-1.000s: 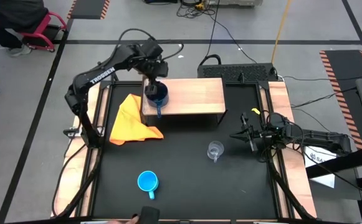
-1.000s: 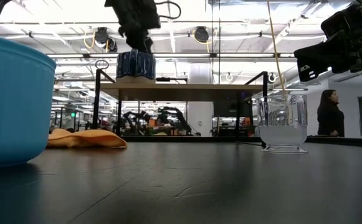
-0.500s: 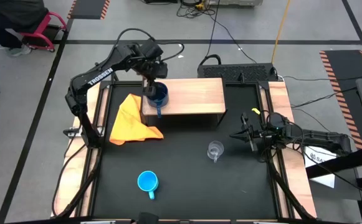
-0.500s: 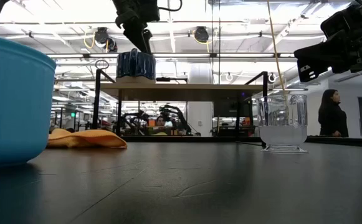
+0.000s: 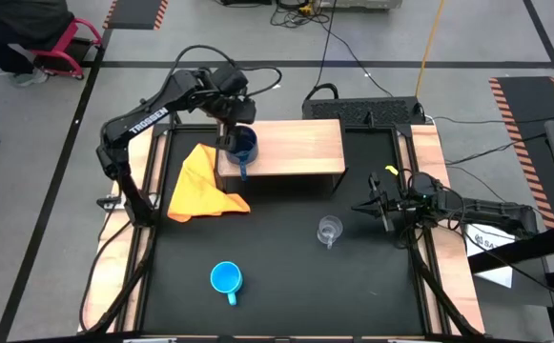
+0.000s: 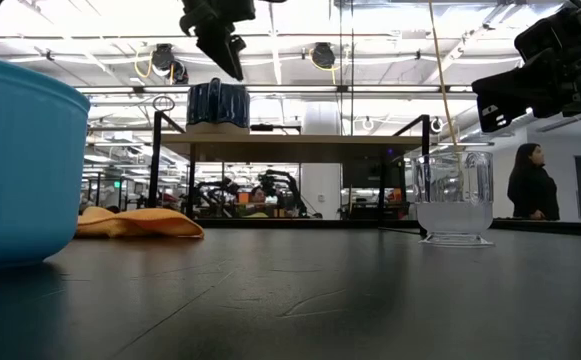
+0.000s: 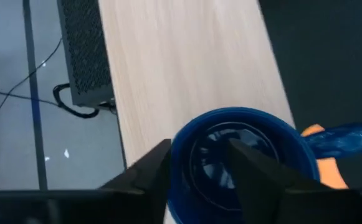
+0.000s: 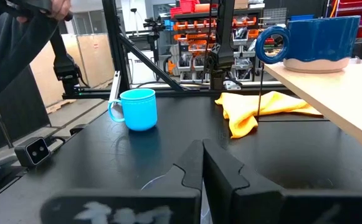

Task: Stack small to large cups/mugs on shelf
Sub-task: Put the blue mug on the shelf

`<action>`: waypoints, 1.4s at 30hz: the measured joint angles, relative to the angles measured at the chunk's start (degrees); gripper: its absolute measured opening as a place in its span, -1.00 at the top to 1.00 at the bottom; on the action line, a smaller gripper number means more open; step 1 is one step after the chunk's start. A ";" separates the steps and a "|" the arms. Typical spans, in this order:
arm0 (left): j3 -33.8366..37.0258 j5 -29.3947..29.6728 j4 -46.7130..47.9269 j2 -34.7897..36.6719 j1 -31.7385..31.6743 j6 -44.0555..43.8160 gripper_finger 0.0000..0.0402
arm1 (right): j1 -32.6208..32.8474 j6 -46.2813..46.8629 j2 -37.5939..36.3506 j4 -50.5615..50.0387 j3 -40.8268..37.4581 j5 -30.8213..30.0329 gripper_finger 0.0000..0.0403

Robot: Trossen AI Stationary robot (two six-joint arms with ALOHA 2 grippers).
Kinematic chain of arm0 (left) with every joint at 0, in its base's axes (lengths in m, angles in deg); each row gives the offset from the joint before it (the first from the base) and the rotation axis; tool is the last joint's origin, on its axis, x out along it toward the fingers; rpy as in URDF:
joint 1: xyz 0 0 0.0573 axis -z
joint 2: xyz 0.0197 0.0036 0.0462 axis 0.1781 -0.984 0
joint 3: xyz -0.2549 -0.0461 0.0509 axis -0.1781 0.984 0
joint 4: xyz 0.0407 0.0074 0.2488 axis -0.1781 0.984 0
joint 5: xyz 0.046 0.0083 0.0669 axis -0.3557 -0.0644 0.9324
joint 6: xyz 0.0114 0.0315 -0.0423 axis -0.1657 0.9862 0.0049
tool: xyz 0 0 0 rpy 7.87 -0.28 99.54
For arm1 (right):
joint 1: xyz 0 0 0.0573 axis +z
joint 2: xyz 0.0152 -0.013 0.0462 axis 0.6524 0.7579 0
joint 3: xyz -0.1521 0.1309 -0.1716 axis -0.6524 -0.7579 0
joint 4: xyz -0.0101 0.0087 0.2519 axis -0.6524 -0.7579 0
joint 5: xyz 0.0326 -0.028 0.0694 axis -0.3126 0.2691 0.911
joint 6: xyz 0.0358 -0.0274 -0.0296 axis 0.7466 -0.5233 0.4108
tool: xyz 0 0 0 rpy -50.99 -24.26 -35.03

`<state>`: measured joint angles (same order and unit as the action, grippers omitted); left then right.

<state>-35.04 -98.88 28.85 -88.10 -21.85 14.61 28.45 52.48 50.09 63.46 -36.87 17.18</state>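
One cup of three stood on the shelf (image 5: 291, 145): the dark blue mug (image 5: 242, 145), upright at the shelf's left end, close to the front and left edges, its handle reaching out over the front edge.

Left gripper (image 6: 217, 30): over the last second it rose from the mug's rim to hang clear above it, and in the low view nothing joined the two. Jaws parted, empty, narrower than a second earlier. The mug kept its place throughout. Judgement: the largest cup was placed and released; two cups remained to be fetched.

Light blue mug (image 5: 226, 278): upright on the black desk (image 5: 286, 276), near its front edge, left of centre, well apart from the shelf.

Clear glass cup (image 5: 329, 231): upright on the desk in front of the shelf's right end, near the right gripper (image 5: 376, 207), not touching it.

Right gripper: parked low over the right side of the desk, jaws shut on nothing, unmoved over the second.

Yellow-orange cloth (image 5: 201, 181): crumpled on the desk, just beside the shelf's left front corner.

Room for moving: most of the shelf top to the right of the dark blue mug lay bare. The desk between the two loose cups was open. Judged hazards: the mug's overhanging handle and nearness to the shelf's edges, and the cloth on the path from the light blue mug to that end.
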 joint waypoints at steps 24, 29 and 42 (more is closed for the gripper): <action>0.02 2.60 -0.98 1.61 3.40 0.80 0.99 | 0.00 1.51 -0.02 -0.17 0.00 0.00 1.00; 0.02 2.62 -1.06 1.59 3.72 0.70 0.99 | 0.00 1.51 -0.02 -0.17 0.00 0.00 1.00; 0.02 1.71 -2.25 1.57 3.92 -0.91 0.99 | 0.00 1.40 -0.02 -0.20 0.00 0.00 1.00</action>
<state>-35.02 -97.17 26.60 -86.53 -17.93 13.70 28.45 53.88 50.07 63.26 -36.87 17.18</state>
